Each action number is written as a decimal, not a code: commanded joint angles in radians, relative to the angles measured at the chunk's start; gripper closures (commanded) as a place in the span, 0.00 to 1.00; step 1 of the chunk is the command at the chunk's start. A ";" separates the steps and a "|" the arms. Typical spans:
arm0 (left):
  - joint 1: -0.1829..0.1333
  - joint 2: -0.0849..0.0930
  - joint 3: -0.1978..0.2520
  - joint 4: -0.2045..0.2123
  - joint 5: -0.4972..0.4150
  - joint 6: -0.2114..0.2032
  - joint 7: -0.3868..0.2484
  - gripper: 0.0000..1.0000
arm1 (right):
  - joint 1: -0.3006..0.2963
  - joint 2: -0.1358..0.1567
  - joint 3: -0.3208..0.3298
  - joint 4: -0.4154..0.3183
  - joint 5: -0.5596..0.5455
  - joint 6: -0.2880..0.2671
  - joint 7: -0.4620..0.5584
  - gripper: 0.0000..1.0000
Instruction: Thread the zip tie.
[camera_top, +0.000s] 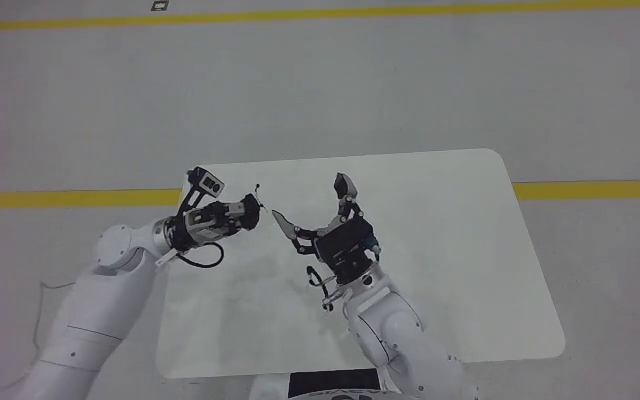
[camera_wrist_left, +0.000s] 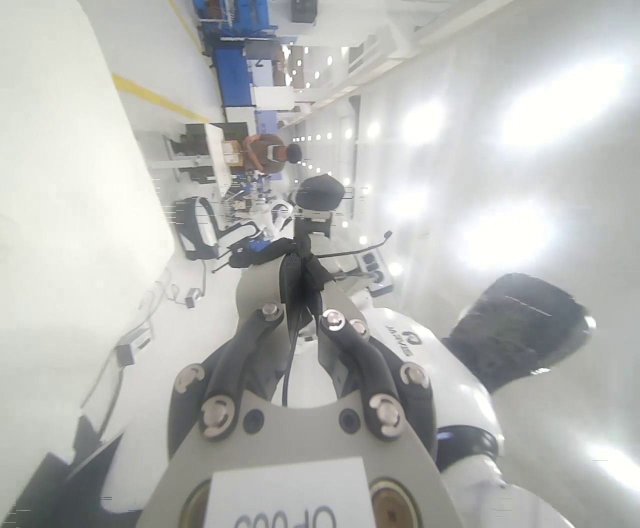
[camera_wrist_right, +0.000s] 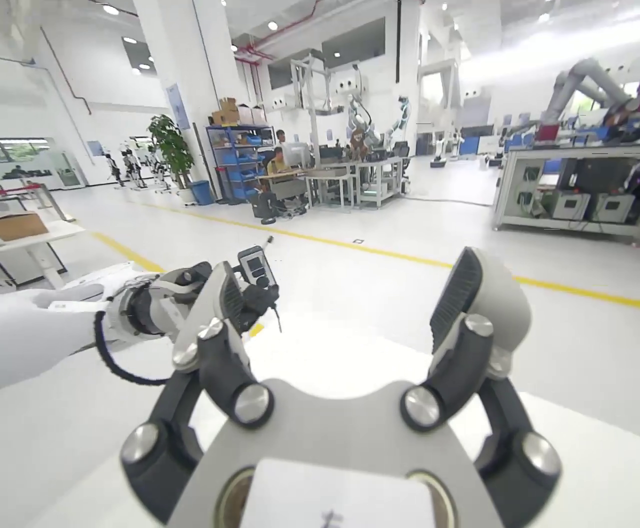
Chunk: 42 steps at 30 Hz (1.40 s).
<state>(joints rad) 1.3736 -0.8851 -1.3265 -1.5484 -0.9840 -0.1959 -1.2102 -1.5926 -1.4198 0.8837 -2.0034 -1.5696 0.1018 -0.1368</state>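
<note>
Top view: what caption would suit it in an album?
Over a white table, the left arm pinches a zip tie in its jaws while the right arm holds its jaws open nearby.

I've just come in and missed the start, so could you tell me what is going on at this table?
The robot is working on threading a zip tie. Its left gripper is shut on the thin black zip tie, held up above the white table. The right gripper hangs close beside it, its jaws wide open with nothing in them. No closed loop shows, so the zip tie looks not yet threaded.
</note>
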 joint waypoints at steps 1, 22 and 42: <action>0.015 0.002 -0.021 -0.003 -0.037 0.021 -0.014 1.00 | 0.033 0.024 -0.011 0.024 0.000 0.011 -0.032 0.00; 0.032 -0.011 -0.025 0.003 -0.225 0.220 0.044 1.00 | 0.401 0.232 -0.257 0.239 0.000 0.237 -0.113 0.00; 0.013 -0.031 0.006 -0.007 -0.283 0.260 0.097 1.00 | 0.576 0.333 -0.423 0.267 0.000 0.231 -0.128 0.00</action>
<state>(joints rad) 1.3864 -0.9137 -1.3220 -1.5561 -1.2494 0.0609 -1.1125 -1.0196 -1.0876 0.4650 -1.7385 -1.5700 0.3295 -0.2643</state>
